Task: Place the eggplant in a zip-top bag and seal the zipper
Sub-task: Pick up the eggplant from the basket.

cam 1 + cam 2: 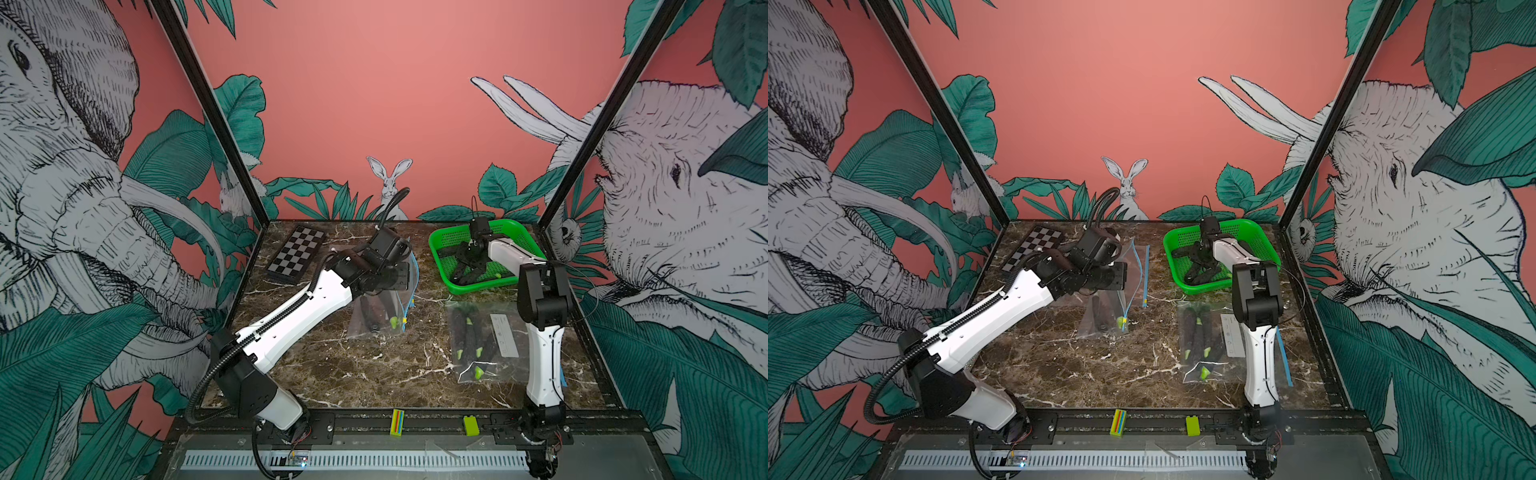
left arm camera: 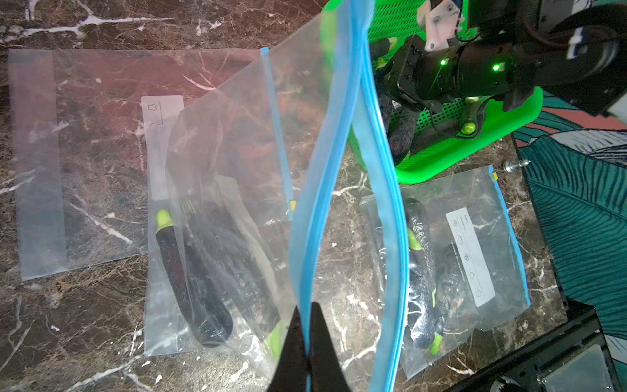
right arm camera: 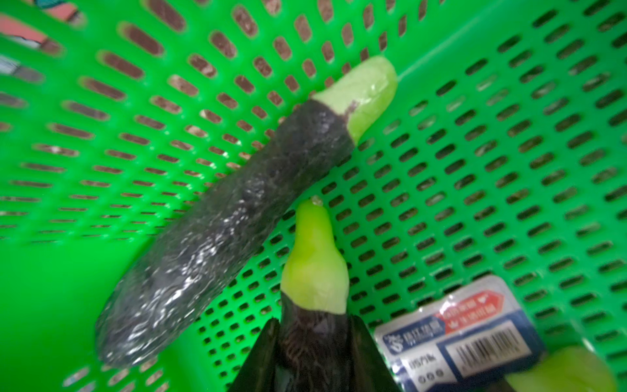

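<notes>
- Right pincer (image 3: 314,325): lowered into the green basket (image 3: 509,101). Its jaws are set against the dark neck of an eggplant (image 3: 315,288), one finger on each side. The green cap juts just beyond the fingertips.
- Second eggplant (image 3: 220,224): lies loose in the basket ahead of the jaws, untouched.
- Left pincer (image 2: 307,315): fully closed on one blue lip of the zip-top bag (image 2: 298,85), holding the mouth open, well apart from the right pincer.
- Handling (judged): the eggplant looks light and firm, with glossy skin that is probably slippery. Grip the dark body just behind the cap, not the tapered cap itself.
</notes>
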Tool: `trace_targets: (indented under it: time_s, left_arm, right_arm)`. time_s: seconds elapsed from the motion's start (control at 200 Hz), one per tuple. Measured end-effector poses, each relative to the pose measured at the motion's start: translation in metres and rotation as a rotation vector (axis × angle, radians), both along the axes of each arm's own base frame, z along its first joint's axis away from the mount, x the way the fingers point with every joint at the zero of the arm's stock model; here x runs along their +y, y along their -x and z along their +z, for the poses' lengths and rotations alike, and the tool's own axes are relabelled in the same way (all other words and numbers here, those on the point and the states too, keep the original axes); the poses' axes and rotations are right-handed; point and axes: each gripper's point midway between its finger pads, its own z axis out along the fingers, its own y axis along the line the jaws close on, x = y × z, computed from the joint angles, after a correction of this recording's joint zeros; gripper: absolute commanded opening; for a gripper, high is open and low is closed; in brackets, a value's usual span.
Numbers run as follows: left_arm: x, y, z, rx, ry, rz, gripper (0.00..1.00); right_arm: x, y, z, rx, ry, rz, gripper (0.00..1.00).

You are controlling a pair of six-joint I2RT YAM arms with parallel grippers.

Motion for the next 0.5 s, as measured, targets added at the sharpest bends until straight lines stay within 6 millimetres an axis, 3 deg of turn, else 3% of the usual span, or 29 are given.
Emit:
trace_targets:
  time_s: [0.11,0.31,0.43,0.5]
  left_arm:
    - [0.0,0.0,0.0,0.0,0.001,0.0,0.0]
    - [0.003,0.003,0.0,-0.003,0.006,0.001,0.0]
    - [0.003,0.003,0.001,-0.003,0.008,0.002,0.0]
    - [0.003,0.003,0.001,-0.004,0.009,0.003,0.0]
  right_arm:
    - [-0.004,0.006,0.028,-0.042,-0.013,-0.002,0.27]
    - [-0.017,0.015,0.121,-0.233,-0.047,-0.002,0.26]
    - [-0.018,0.033,0.167,-0.341,-0.066,0.023,0.26]
    - [-0.014,0.049,0.183,-0.378,-0.082,0.051,0.26]
